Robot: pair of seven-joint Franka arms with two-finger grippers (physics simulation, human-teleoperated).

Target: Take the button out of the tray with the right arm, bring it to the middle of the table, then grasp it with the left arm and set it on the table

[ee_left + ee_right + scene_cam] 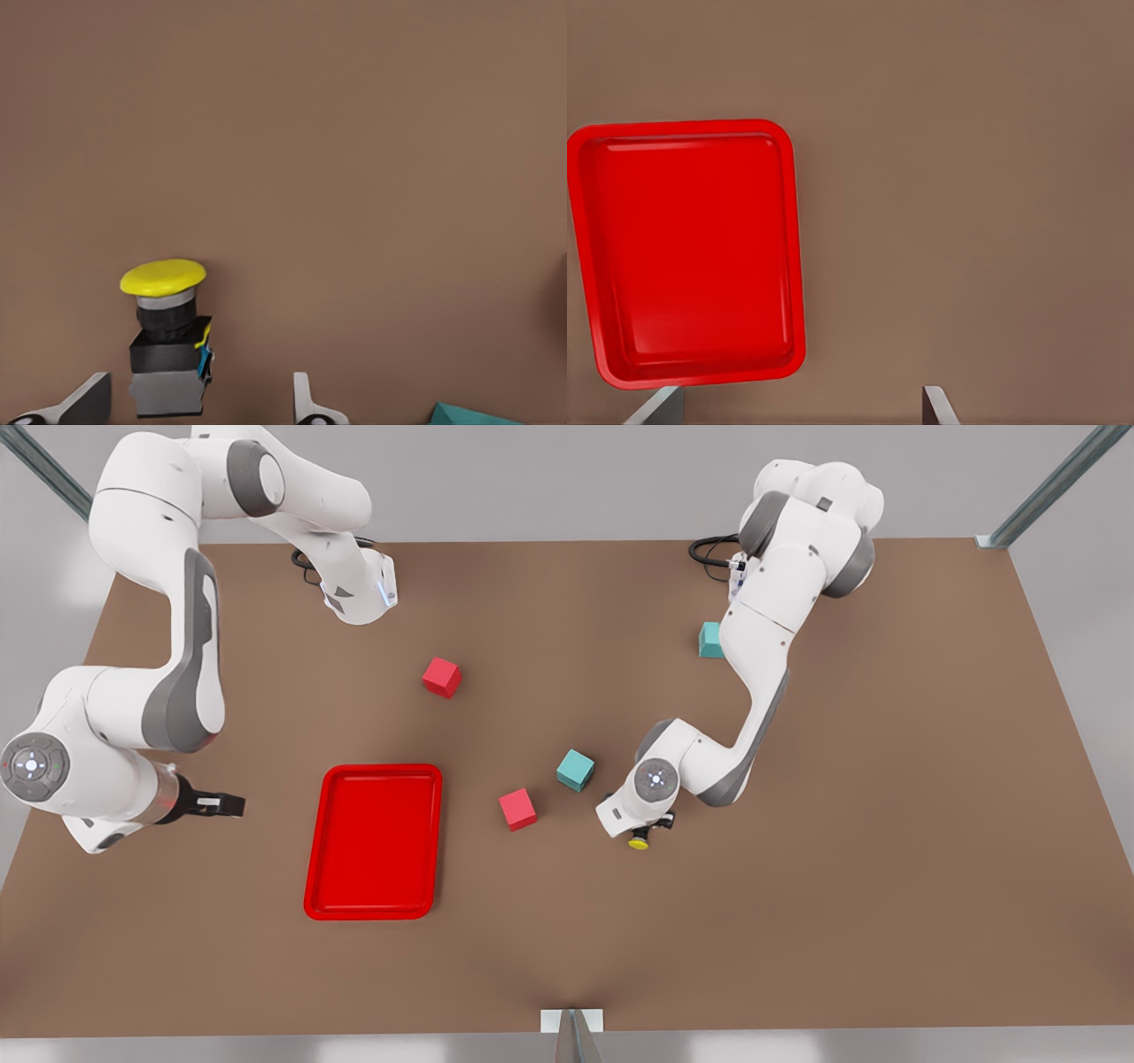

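Yellow-capped push button [165,341] with dark boxy body sits between the left gripper [195,398]'s parted fingers on the plain brown table [797,921] — light, rigid; grip the body. At nine o'clock, the right gripper [232,805] waits — jaws apart.

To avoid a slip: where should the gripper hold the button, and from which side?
Probably the button's boxy body, under the cap: its flat sides suit pads. The left gripper, open, straddles it from the body end. The right gripper waits open beside the tray.
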